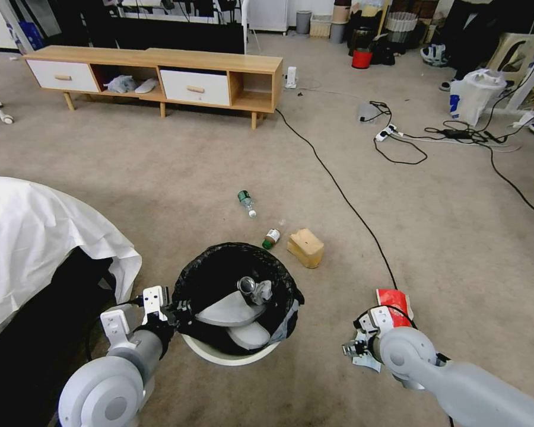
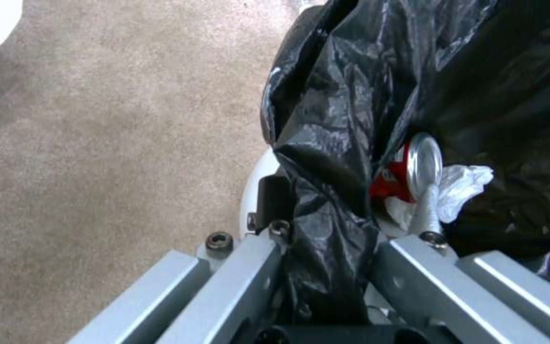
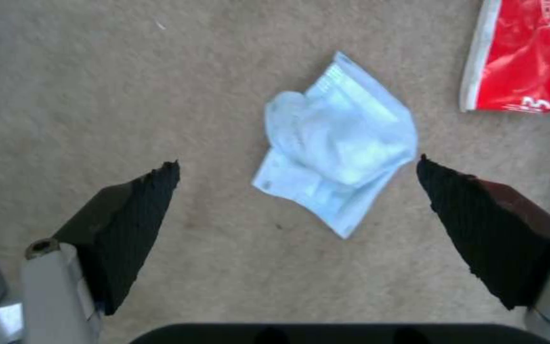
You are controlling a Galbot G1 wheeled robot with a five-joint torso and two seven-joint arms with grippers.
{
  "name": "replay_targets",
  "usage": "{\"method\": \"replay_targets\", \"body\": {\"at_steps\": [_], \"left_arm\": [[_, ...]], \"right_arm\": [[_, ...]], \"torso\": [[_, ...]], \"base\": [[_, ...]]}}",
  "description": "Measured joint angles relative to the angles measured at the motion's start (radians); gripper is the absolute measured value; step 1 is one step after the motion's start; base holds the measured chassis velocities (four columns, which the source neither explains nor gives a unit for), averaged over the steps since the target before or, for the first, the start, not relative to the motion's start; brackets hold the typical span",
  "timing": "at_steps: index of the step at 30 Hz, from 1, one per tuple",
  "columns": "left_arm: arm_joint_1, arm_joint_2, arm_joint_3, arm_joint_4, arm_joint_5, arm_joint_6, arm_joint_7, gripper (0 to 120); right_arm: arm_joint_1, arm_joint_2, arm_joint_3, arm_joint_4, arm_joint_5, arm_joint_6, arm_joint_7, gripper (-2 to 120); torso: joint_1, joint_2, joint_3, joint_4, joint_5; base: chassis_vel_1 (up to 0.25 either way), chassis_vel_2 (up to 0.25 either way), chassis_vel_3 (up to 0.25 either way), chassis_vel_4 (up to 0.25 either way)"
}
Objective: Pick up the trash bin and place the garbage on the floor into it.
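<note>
Bin (image 1: 231, 350): white, black bag (image 2: 364, 95) folded over rim; near bottom centre of head view, on carpet (image 1: 160, 178), beside white-draped furniture (image 1: 35, 237) at its 9 o'clock.
Left gripper (image 2: 326, 243): clenched on bin rim at bin's 9 o'clock, one finger outside the wall, one inside, bag pinched between.
Inside bin: crushed red can (image 2: 408, 169) and white tissue (image 2: 460, 186), touching each other, against the liner.
Right gripper (image 3: 297, 169): released, pads (image 3: 129, 224) spread wide, above carpet at 3 o'clock of bin, well apart from it.
Blue tissue (image 3: 335, 143): flat on carpet, between the spread pads, touching neither.
Red packet (image 1: 394, 305): on carpet just beyond right gripper, near blue tissue, beside black cable (image 1: 338, 190).
Tan box (image 1: 305, 247): on carpet at 1 o'clock of bin, near it.
Small bottle (image 1: 271, 238): green cap, lying at 12 o'clock of bin, just beside box.
Clear bottle (image 1: 247, 203): green label, lying farther out at 12 o'clock.
Cabinet (image 1: 154, 77): wooden, low, far at 11 o'clock.
</note>
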Motion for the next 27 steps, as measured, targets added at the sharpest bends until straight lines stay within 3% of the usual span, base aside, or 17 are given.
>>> {"method": "replay_targets", "body": {"at_steps": [15,19,25,27], "left_arm": [[-0.01,-0.021,0.007,0.016,0.018,-0.006,0.015,0],[-0.011,-0.021,0.006,0.016,0.024,-0.008,0.021,0],[-0.009,-0.024,0.004,0.019,0.036,-0.01,0.024,0],[-0.005,-0.027,0.002,0.017,0.043,-0.011,0.026,0]], "right_arm": [[-0.034,-0.125,-0.009,-0.018,-0.208,0.001,-0.176,96],[-0.051,-0.164,-0.008,-0.027,-0.31,0.001,-0.259,96],[-0.004,-0.157,-0.062,-0.062,-0.405,0.001,-0.327,95],[0.043,-0.145,-0.113,-0.096,-0.516,0.001,-0.407,95]], "torso": [[0.0,0.0,0.0,-0.0001,0.0],[0.0,0.0,0.0,-0.0001,-0.0001],[0.0,0.0,0.0,0.0001,-0.0001],[0.0,0.0,0.0,0.0002,0.0001]], "base": [[0.0,0.0,0.0,0.0],[0.0,0.0,0.0,0.0],[0.0,0.0,0.0,0.0],[0.0,0.0,0.0,0.0]]}}
